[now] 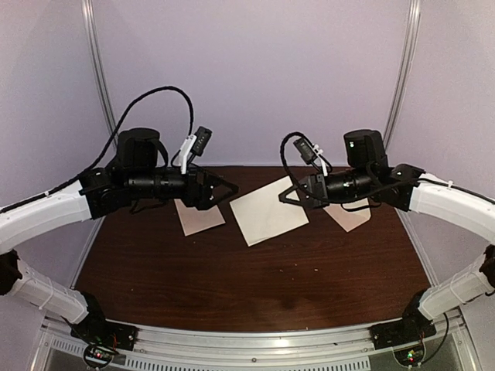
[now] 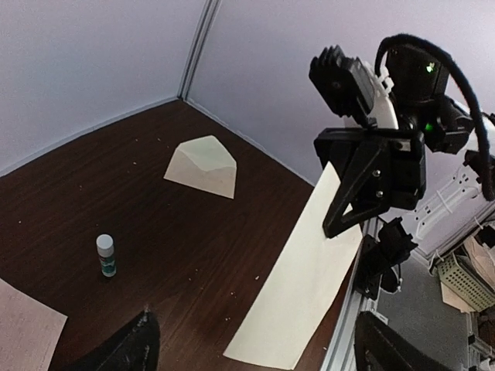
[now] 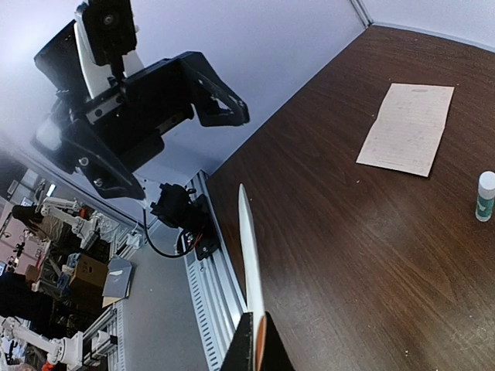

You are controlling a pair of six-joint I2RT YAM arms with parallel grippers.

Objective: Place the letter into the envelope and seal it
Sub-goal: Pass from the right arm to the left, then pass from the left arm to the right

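The letter (image 1: 267,210), a plain white sheet, hangs tilted above the middle of the table. My right gripper (image 1: 285,196) is shut on its right edge, and in the right wrist view the sheet (image 3: 249,247) runs edge-on out of the closed jaws (image 3: 259,336). My left gripper (image 1: 230,188) stands open just left of the sheet, touching nothing, and its dark fingertips (image 2: 128,348) frame the letter (image 2: 305,286). The envelope (image 2: 203,164), pale beige-pink with its pointed flap open, lies flat at the back right (image 1: 349,216), partly hidden under the right arm.
A pinkish creased sheet (image 1: 199,217) lies flat under the left arm and also shows in the right wrist view (image 3: 408,127). A small glue stick (image 2: 107,256) stands upright on the dark wood table (image 1: 255,278). Purple walls close the back and sides.
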